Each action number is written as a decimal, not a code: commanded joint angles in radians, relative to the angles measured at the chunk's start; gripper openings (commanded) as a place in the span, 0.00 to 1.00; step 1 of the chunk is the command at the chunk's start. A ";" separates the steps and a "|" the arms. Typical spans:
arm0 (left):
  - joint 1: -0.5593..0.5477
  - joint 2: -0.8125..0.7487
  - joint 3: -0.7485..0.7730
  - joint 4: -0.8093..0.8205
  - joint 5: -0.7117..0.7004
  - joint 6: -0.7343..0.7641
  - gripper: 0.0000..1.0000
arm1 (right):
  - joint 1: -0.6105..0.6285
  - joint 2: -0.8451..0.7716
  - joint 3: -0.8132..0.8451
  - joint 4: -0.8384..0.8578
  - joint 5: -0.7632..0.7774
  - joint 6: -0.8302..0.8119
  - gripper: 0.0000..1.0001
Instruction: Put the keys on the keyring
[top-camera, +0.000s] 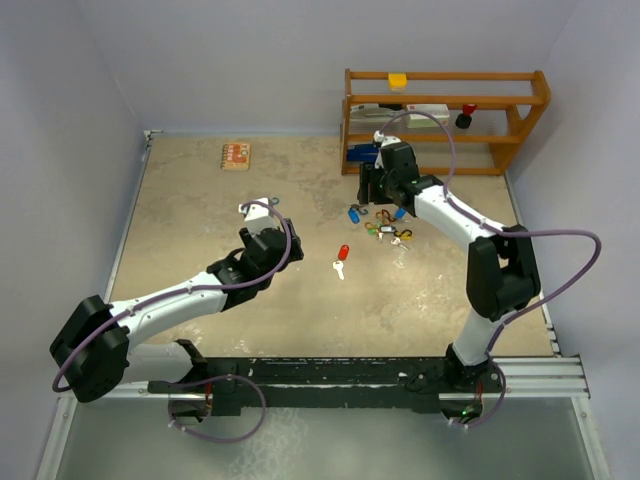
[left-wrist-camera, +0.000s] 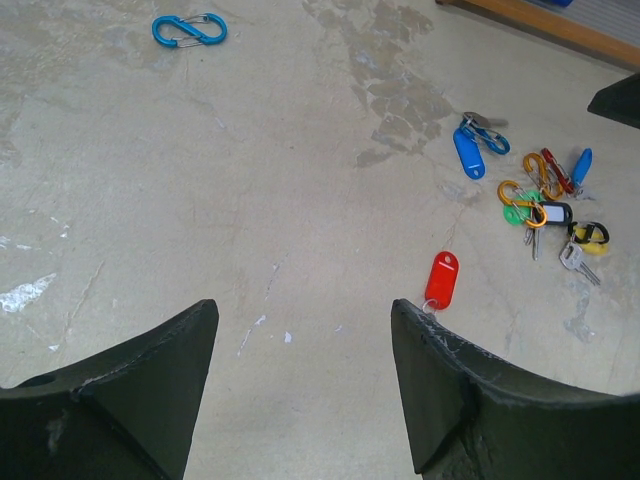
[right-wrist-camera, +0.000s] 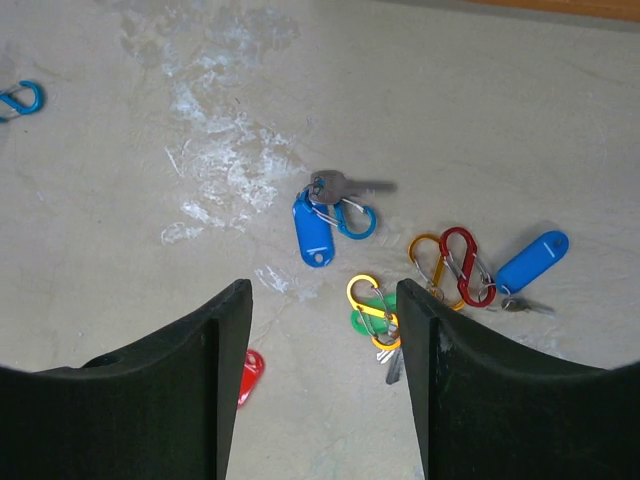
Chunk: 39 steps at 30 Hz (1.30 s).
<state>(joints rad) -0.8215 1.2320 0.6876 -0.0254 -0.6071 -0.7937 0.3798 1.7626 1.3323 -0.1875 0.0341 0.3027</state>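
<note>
The keys lie in a loose cluster (top-camera: 385, 225) on the table, mixed with S-shaped clips. In the right wrist view a silver key (right-wrist-camera: 340, 185) with a blue tag (right-wrist-camera: 313, 228) is hooked to a blue clip. A green-tagged key (right-wrist-camera: 368, 322) hangs on a yellow clip. A red-tagged key (left-wrist-camera: 442, 277) lies apart, toward the middle. My right gripper (right-wrist-camera: 322, 290) hovers open just above the cluster, holding nothing. My left gripper (left-wrist-camera: 305, 310) stands open over bare table left of the red key. I cannot make out a separate keyring.
A lone blue S-clip (left-wrist-camera: 189, 28) lies far left of the cluster. A wooden shelf (top-camera: 440, 110) stands right behind the right gripper. A small orange notebook (top-camera: 236, 155) sits at the back left.
</note>
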 joint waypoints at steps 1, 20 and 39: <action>-0.004 -0.035 0.003 0.018 -0.026 -0.007 0.67 | -0.002 -0.062 0.004 0.060 -0.003 0.001 0.62; 0.051 -0.016 -0.004 0.001 -0.045 -0.041 0.69 | 0.294 -0.170 -0.260 0.036 0.074 0.106 0.63; 0.078 -0.030 -0.037 0.004 -0.025 -0.043 0.74 | 0.341 -0.032 -0.256 0.025 0.115 0.242 0.64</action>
<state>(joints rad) -0.7509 1.2228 0.6559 -0.0471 -0.6361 -0.8280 0.7136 1.7161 1.0512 -0.1520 0.1223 0.4889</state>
